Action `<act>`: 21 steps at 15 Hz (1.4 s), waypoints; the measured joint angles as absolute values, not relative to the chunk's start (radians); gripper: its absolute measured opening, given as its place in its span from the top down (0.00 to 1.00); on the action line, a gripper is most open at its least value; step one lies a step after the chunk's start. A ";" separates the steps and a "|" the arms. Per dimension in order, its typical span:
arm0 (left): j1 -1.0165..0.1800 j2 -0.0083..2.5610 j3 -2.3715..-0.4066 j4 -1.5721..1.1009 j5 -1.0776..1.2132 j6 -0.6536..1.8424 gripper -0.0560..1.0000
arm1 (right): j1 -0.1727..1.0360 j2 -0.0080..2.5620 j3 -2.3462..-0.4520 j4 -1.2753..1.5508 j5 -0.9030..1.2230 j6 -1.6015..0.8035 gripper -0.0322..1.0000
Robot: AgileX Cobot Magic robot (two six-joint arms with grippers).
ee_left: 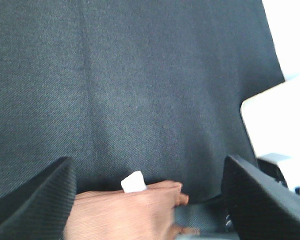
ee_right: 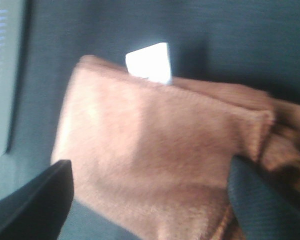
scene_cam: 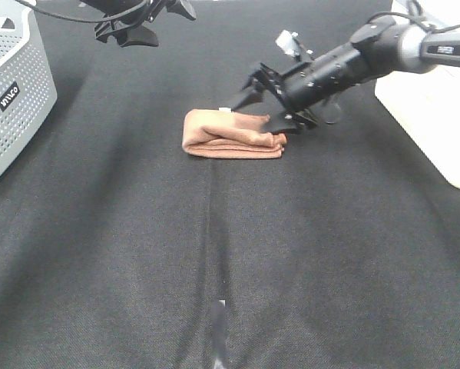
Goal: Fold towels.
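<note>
The reddish-brown towel (scene_cam: pixel 231 134) lies folded into a thick small bundle in the middle of the black table, its white tag (scene_cam: pixel 225 111) at the far edge. My right gripper (scene_cam: pixel 264 109) reaches in low from the right, open, its fingers straddling the bundle's right end. In the right wrist view the towel (ee_right: pixel 155 150) and its tag (ee_right: pixel 150 62) fill the space between the spread fingers (ee_right: pixel 34 200). My left gripper (scene_cam: pixel 134 34) hangs open above the far edge of the table, apart from the cloth. Its wrist view shows the towel (ee_left: pixel 134 212) and tag (ee_left: pixel 133 182) below.
A grey perforated basket (scene_cam: pixel 11 92) stands at the left edge of the table. A white box (scene_cam: pixel 437 123) stands at the right edge, close behind the right arm. Black fabric (scene_cam: pixel 230 269) covers the table.
</note>
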State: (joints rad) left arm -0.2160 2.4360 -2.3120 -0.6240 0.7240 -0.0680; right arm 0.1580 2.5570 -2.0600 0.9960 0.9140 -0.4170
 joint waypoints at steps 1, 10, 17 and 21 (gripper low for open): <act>-0.216 2.436 -2.312 -0.621 0.728 -0.068 0.23 | 0.146 2.556 -2.060 0.991 0.927 -0.405 0.20; -0.216 2.324 -2.312 -0.442 0.989 -0.013 0.23 | 0.127 2.358 -2.060 0.691 1.093 -0.305 0.20; -0.226 2.047 -2.235 -0.244 1.210 -0.010 0.23 | 0.127 2.124 -2.029 0.481 1.208 -0.205 0.20; -0.232 1.767 -1.907 -0.221 1.210 -0.010 0.23 | 0.127 1.890 -1.815 0.348 1.209 -0.174 0.20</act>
State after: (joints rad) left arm -0.2320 1.7670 -1.9070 -0.2210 1.2100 -0.0100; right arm 0.1270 1.8900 -1.8150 0.3480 1.2090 -0.1740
